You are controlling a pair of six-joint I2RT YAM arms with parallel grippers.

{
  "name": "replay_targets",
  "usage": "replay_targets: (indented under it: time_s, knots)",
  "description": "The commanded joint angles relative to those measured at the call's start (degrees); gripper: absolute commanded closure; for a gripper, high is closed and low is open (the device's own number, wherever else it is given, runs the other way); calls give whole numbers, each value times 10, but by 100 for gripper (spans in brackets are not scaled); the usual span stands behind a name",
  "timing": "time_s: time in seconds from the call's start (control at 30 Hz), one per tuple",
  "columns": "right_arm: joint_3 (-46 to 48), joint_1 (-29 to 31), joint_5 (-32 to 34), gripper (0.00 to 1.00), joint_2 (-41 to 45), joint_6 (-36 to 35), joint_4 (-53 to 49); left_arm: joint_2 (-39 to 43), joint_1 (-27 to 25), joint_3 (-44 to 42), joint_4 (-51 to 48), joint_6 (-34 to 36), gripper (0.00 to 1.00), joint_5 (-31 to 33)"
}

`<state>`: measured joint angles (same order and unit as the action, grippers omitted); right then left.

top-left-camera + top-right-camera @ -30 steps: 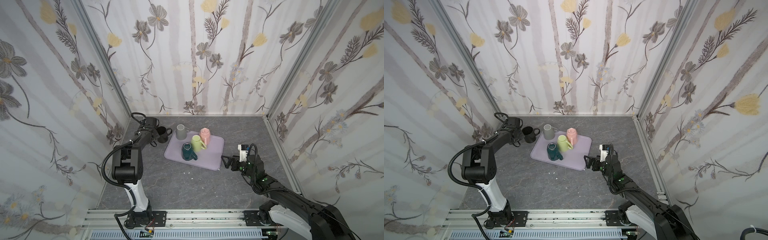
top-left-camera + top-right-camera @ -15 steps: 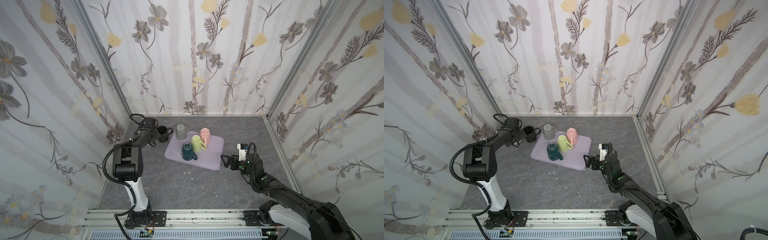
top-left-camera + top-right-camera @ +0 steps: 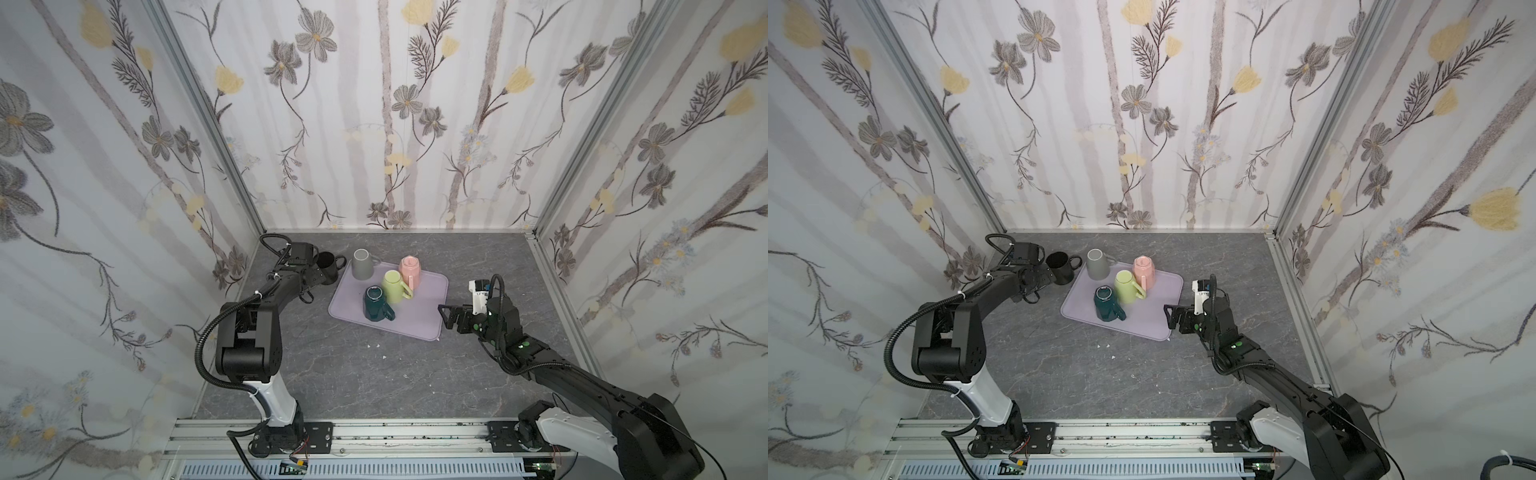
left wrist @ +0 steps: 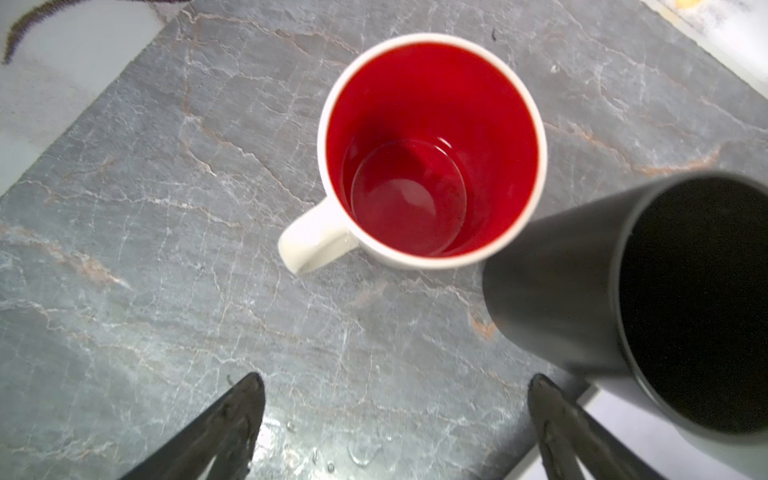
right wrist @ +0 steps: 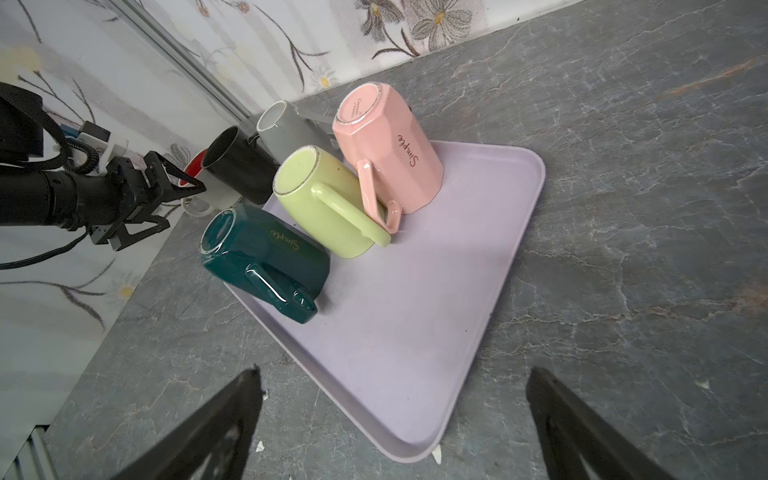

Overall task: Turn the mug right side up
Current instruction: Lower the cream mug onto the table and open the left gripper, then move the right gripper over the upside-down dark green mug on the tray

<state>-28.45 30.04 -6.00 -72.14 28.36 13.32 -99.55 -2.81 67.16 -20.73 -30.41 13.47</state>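
Observation:
A black mug (image 3: 327, 267) (image 3: 1063, 268) stands upright, mouth up, on the grey table just left of the lavender tray (image 3: 419, 318). My left gripper (image 3: 316, 277) (image 4: 395, 382) is open right beside it, with nothing between its fingers; the black mug (image 4: 623, 291) sits off to one side of the jaws. A white mug with a red inside (image 4: 432, 149) stands upright just beyond. My right gripper (image 3: 444, 318) (image 5: 392, 374) hangs open at the tray's near right corner, holding nothing.
Several mugs rest base-up on the tray (image 5: 415, 332): grey (image 3: 362, 264), pink (image 3: 410, 270), light green (image 3: 395, 286), dark teal (image 3: 376, 303). Side and back walls stand close behind the left arm. Small white chips (image 3: 376, 345) lie on the table.
My left gripper is open beside the black mug, which stays standing upright. The right arm has barely moved.

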Motion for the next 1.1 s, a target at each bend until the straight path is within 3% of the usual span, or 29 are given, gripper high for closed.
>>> replay_targets:
  time_s: [0.0, 0.1, 0.53, 1.07]
  knots:
    - [-37, 29, 35, 1, -20, -23, -28, 25, -1, -23, 11, -13, 0, 10]
    - [-80, 66, 66, 1, -53, -39, -63, 59, -4, -57, 19, -20, 0, 12]
    - [-255, 164, 89, 11, -239, -56, -136, 216, -40, -158, 58, -35, 0, -29]
    - [-311, 171, 86, 24, -294, -57, -159, 309, -141, -199, 33, -40, 0, -46]
